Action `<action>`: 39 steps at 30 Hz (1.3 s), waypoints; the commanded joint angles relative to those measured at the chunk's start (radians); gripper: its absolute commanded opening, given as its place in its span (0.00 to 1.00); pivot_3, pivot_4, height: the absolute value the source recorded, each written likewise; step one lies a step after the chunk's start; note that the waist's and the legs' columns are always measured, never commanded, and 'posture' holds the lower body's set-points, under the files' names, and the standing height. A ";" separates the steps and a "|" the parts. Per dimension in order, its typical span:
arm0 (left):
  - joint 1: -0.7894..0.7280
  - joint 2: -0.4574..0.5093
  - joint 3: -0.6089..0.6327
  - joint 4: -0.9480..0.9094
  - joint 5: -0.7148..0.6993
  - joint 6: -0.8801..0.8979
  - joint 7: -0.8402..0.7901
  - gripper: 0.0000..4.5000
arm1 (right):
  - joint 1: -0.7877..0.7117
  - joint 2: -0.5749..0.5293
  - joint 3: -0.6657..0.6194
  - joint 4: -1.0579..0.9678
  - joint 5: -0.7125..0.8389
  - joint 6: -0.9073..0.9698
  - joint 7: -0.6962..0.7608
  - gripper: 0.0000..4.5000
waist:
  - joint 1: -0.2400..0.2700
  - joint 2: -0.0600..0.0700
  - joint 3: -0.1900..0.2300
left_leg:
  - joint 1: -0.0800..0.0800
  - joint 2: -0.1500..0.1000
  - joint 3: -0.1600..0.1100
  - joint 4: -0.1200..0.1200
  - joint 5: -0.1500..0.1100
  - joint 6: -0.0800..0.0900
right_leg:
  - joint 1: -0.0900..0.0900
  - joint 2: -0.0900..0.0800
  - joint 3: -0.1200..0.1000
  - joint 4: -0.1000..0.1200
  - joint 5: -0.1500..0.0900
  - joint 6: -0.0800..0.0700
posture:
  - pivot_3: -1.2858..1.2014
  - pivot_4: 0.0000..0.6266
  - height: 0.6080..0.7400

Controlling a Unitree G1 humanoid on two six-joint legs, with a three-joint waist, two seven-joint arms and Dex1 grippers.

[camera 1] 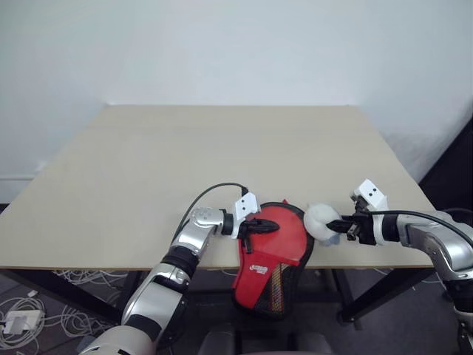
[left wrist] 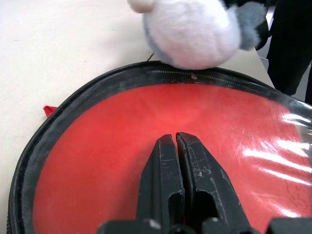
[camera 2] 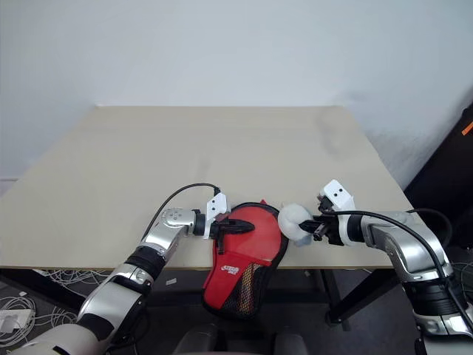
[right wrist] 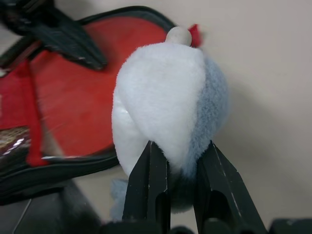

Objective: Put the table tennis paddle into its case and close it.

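The case (camera 1: 270,259) lies at the table's front edge, its round red, black-trimmed half (left wrist: 146,146) on the tabletop and its narrow mesh end hanging over the edge. A zip runs along its rim. Red shows under its clear cover; I cannot tell whether that is the table tennis paddle. My left gripper (camera 1: 275,224) is shut, its tips resting on the clear red face. To the right of the case, my right gripper (camera 1: 336,224) is shut on a fluffy grey-white ball (right wrist: 165,97) that sits against the case's rim.
The beige table (camera 1: 222,148) stretches bare behind the case to a white wall. Cables and a white adapter (camera 1: 15,322) lie on the floor under the table's left side. Black table legs (camera 1: 377,292) stand below the right corner.
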State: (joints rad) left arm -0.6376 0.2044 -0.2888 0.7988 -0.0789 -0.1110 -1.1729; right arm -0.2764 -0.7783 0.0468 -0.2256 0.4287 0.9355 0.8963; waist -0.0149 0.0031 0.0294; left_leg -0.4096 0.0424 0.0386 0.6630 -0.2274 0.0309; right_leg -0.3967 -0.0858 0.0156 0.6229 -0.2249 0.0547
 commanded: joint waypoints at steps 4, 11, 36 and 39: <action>0.042 0.006 -0.041 0.083 0.064 0.020 -0.028 0.00 | 0.058 -0.068 -0.047 -0.089 0.057 -0.049 0.085 0.04 | 0.001 0.000 0.000 | 0.000 0.000 0.000 0.000 0.000 0.000 | 0.000 0.000 0.000 0.000 0.000 0.000 | 0.52 0.00 1.00; 0.046 0.002 -0.039 0.082 0.073 0.017 -0.036 0.00 | 0.188 -0.152 -0.058 -0.186 0.095 -0.108 0.180 0.04 | 0.000 -0.001 0.000 | 0.001 0.000 0.000 0.000 -0.001 0.000 | 0.001 0.000 0.000 0.000 -0.001 0.001 | 0.52 0.00 1.00; -0.006 -0.025 -0.034 0.137 0.083 -0.008 -0.053 0.00 | 0.537 -0.253 -0.024 -0.537 0.143 -0.193 0.232 0.04 | 0.019 -0.003 -0.001 | 0.004 0.000 -0.001 0.004 -0.009 -0.003 | 0.004 -0.001 -0.001 -0.002 -0.004 0.004 | 0.52 0.00 1.00; -0.010 -0.026 -0.034 0.140 0.085 -0.006 -0.057 0.00 | 0.554 -0.246 -0.013 -0.570 0.135 -0.189 0.205 0.04 | 0.019 -0.003 0.000 | 0.006 0.000 0.000 0.004 -0.010 -0.003 | 0.006 -0.001 -0.001 -0.002 -0.004 0.005 | 0.52 0.00 1.00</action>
State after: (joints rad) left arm -0.6815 0.1754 -0.2901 0.8738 -0.0449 -0.1410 -1.2276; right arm 0.2743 -1.0142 0.0219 -0.7415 0.5342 0.7465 1.0935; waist 0.0037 -0.0001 0.0290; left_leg -0.4018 0.0428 0.0385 0.6674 -0.2374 0.0276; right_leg -0.3901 -0.0866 0.0151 0.6204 -0.2288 0.0593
